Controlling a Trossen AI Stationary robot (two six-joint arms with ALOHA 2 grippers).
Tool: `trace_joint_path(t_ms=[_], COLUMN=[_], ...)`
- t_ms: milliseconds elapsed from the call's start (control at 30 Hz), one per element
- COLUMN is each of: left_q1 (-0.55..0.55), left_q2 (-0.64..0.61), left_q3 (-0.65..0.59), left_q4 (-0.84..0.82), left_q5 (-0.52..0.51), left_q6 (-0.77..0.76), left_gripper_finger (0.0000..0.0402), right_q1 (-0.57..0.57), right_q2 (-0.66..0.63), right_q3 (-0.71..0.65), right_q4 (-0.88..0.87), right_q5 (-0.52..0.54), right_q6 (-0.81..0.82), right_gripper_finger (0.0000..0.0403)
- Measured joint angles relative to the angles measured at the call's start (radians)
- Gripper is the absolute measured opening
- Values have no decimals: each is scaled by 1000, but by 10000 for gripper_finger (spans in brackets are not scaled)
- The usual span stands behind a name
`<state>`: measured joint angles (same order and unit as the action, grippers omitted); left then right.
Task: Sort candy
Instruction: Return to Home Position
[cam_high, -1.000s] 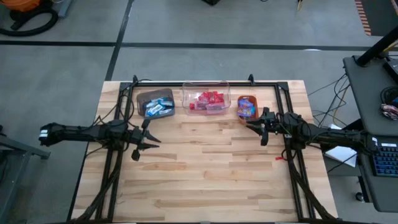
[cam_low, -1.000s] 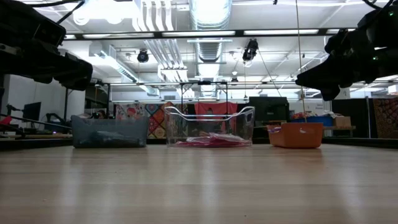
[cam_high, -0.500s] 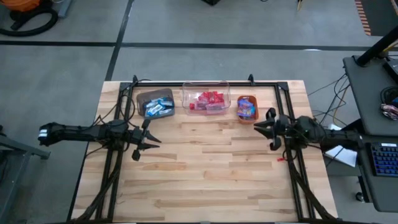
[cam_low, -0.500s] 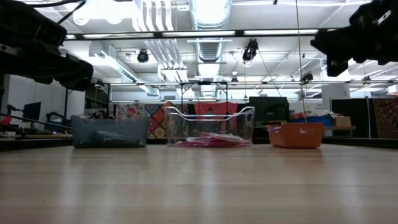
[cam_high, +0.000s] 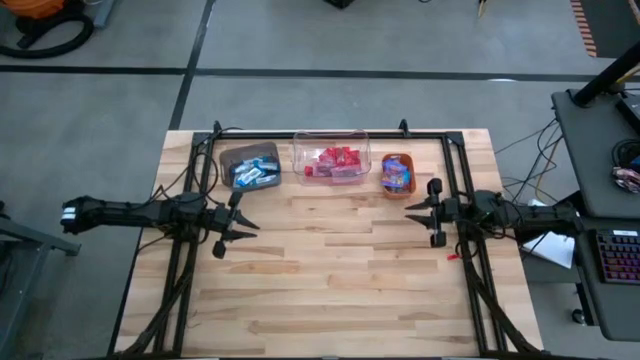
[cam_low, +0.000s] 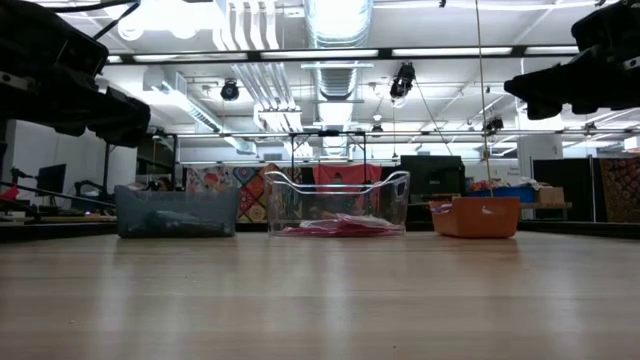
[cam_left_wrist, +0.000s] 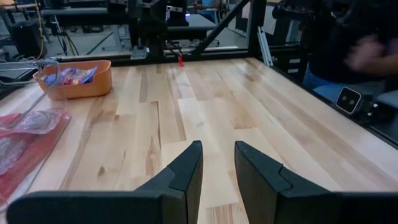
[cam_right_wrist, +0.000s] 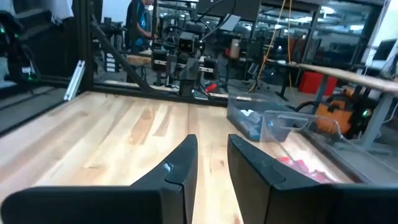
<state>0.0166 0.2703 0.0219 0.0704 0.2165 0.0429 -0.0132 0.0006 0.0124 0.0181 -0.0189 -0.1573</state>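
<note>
The candy lies sorted in three bins along the table's far edge. Blue-and-white pieces fill the dark grey bin (cam_high: 250, 171), red ones the clear bin (cam_high: 334, 160), and pink-purple ones the orange bin (cam_high: 397, 173). My left gripper (cam_high: 250, 228) hovers at the table's left side and points right. Its fingers (cam_left_wrist: 217, 149) stand a little apart with nothing between them. My right gripper (cam_high: 412, 217) hovers at the right side, just nearer than the orange bin, and points left. It is open (cam_right_wrist: 211, 143) by a narrow gap and holds nothing.
The three bins stand in a row on the wood, as the low view shows: grey (cam_low: 177, 212), clear (cam_low: 337, 205), orange (cam_low: 475, 216). A black frame (cam_high: 455, 160) runs along the table's edges. A person (cam_left_wrist: 367, 50) moves beyond the near edge.
My right gripper has drawn back from beside the orange bin toward the table's right edge and a little toward the near edge. It has risen slightly and rolled about its pointing line.
</note>
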Motion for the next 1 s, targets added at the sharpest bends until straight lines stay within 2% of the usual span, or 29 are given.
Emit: trace_joint_path(t_ms=[233,800,1000], left_q1=[0,0,0], left_q2=[3,10,10], left_q3=[0,0,1], left_q4=[0,0,0], left_q5=[0,0,0], left_q6=[0,0,0], left_gripper_finger=[78,78,77], right_q1=[0,0,0], right_q2=[23,28,28], right_q3=[0,0,0], right_q4=[1,1,1], right_q5=[-2,-2,-2], right_q6=[111,122,121], right_gripper_finger=[71,89,83])
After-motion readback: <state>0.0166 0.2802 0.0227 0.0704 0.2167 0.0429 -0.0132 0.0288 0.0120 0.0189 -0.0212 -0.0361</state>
